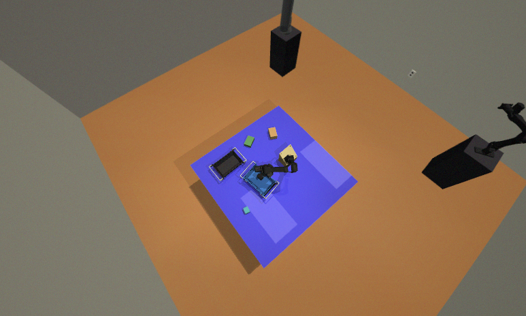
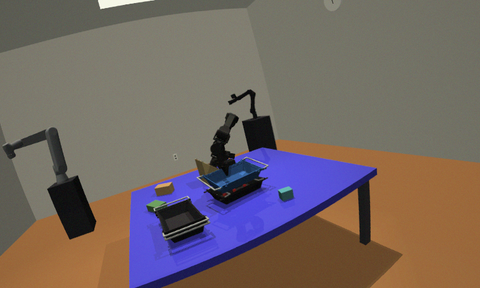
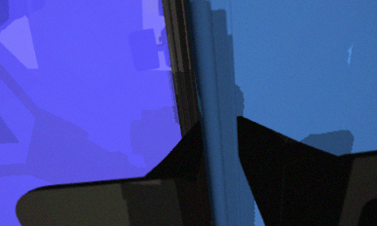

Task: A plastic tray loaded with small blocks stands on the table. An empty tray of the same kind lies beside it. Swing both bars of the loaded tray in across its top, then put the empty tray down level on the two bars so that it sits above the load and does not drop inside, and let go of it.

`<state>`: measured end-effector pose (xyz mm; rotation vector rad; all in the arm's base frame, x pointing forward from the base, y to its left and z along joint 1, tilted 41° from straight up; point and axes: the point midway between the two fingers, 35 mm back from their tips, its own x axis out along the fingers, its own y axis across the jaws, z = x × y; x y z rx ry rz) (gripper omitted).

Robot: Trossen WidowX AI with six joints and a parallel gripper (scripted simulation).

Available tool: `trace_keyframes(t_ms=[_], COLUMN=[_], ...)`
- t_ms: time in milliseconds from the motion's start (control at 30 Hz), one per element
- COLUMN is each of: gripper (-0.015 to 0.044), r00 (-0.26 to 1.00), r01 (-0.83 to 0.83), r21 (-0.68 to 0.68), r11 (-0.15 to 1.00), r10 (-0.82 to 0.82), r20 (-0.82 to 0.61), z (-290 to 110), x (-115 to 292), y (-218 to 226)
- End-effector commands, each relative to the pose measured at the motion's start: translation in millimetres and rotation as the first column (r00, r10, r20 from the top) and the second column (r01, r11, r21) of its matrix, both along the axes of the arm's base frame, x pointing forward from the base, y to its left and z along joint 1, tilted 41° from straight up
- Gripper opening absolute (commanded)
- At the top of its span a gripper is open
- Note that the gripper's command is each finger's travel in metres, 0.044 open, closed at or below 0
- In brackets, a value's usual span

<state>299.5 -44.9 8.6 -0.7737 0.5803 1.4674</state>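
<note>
Pincer (image 3: 220, 141) of mine is clamped on the side wall of the blue tray (image 2: 230, 175), which sits above the black loaded tray (image 2: 234, 191) on the bench (image 2: 305, 185), its far end tilted higher.

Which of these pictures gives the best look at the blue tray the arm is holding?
The exterior view: the blue tray shows whole, sitting above the black tray of blocks, with the gripper clamped on its wall. The top view shows it small and partly hidden by the arm. The wrist view shows only its wall and floor close up.
</note>
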Motion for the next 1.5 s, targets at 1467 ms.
trace_keyframes(t_ms=[1467], gripper=[0.0], r00=[1.0], r01=[-0.011], r21=[0.0], r11=[1.0], r10=[0.011], r20=[-0.029], z=[-9.8], x=[-8.5], y=[10.6])
